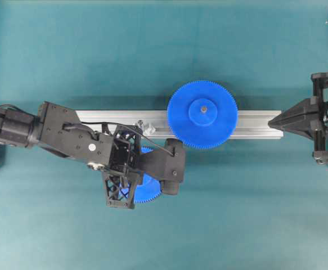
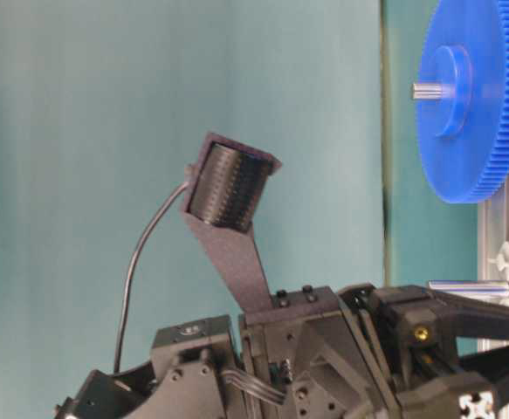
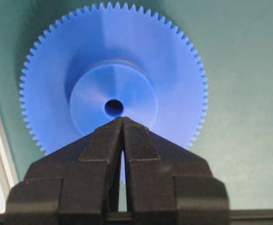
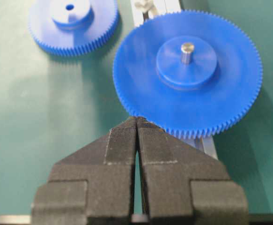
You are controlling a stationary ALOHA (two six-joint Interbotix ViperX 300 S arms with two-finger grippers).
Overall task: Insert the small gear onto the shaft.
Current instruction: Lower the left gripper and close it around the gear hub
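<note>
Just ahead of the closed, empty left end effector [image 3: 122, 121], the small blue toothed plastic gear [image 3: 113, 79] looks light, rigid and slippery, best pinched by its raised hub.

Matt blue plastic small gear [image 3: 113, 84]; ridged aluminium rail [image 1: 118, 117]; bare metal shaft [image 2: 468, 286]

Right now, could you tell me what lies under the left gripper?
The small gear lies flat on the green mat under the shut left gripper. Overhead, the arm hides most of the gear.
</note>
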